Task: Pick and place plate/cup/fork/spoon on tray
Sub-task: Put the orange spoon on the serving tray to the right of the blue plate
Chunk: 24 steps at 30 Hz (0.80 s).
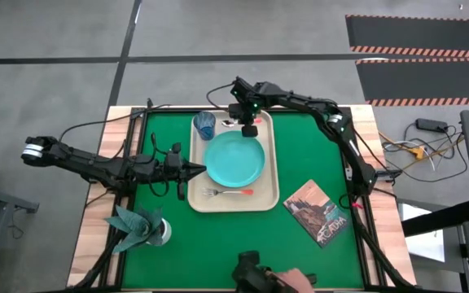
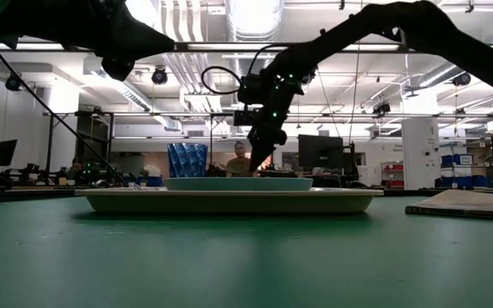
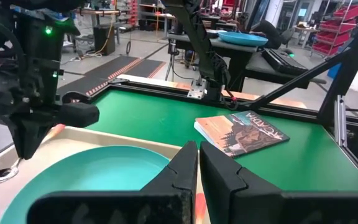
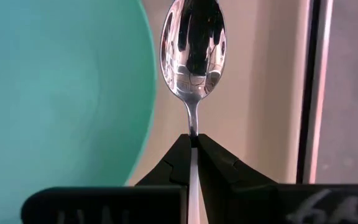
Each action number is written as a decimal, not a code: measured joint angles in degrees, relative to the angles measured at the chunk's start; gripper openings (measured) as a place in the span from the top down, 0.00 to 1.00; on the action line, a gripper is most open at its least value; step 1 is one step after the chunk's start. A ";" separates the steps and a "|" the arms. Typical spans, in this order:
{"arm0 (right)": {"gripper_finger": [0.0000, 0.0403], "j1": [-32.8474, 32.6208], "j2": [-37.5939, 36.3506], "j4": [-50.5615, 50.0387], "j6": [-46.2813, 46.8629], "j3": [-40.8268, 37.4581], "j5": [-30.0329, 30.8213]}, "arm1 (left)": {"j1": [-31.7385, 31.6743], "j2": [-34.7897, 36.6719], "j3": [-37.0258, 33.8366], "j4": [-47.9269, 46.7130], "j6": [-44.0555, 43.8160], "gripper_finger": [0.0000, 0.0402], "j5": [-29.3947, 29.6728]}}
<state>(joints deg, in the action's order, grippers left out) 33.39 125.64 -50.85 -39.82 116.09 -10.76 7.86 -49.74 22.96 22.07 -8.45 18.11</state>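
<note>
Right gripper (image 4: 194,149) pinches the shiny oval-bowled spoon (image 4: 192,53) over the tray (image 4: 260,93); left gripper (image 3: 199,163) closed.

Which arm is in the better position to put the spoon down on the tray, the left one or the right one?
The right. The right gripper is shut on the spoon, above the tray beside the plate. The left gripper holds nothing and sits at the tray's opposite edge.

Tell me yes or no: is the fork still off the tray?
No, in the high view the fork lies on the tray, beside the plate on its near side.
</note>
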 joint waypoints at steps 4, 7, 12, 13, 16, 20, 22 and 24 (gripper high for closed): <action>0.98 0.02 0.65 0.49 -1.11 -0.13 0.21 | 0.00 0.00 0.00 -0.01 0.00 0.99 0.12; 0.98 0.04 1.04 0.75 -1.35 0.01 0.33 | 0.00 0.00 0.00 -0.03 -0.02 0.99 0.18; 0.98 0.15 1.34 2.76 -1.30 0.01 1.53 | 0.00 0.00 0.00 -0.01 0.04 0.99 0.20; 0.98 0.15 1.57 3.13 -1.32 0.01 1.79 | 0.00 0.00 0.00 -0.02 0.05 0.99 0.19; 0.98 0.15 2.61 4.02 -1.28 0.15 1.79 | 0.00 0.00 0.00 -0.03 0.07 0.99 0.20; 0.98 0.20 3.51 5.44 -0.12 0.09 1.86 | 0.00 0.00 0.00 -0.03 0.09 0.99 0.17; 0.98 0.28 3.65 5.97 1.26 0.22 1.84 | -0.01 0.00 0.00 -0.03 0.11 0.99 0.17; 0.98 0.31 3.80 7.00 1.50 0.22 1.83 | 0.00 0.00 0.00 -0.03 0.20 0.99 0.17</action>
<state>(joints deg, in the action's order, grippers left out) 33.69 129.44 -43.85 -38.32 116.31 -8.93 7.86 -49.74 22.96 22.04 -8.25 18.28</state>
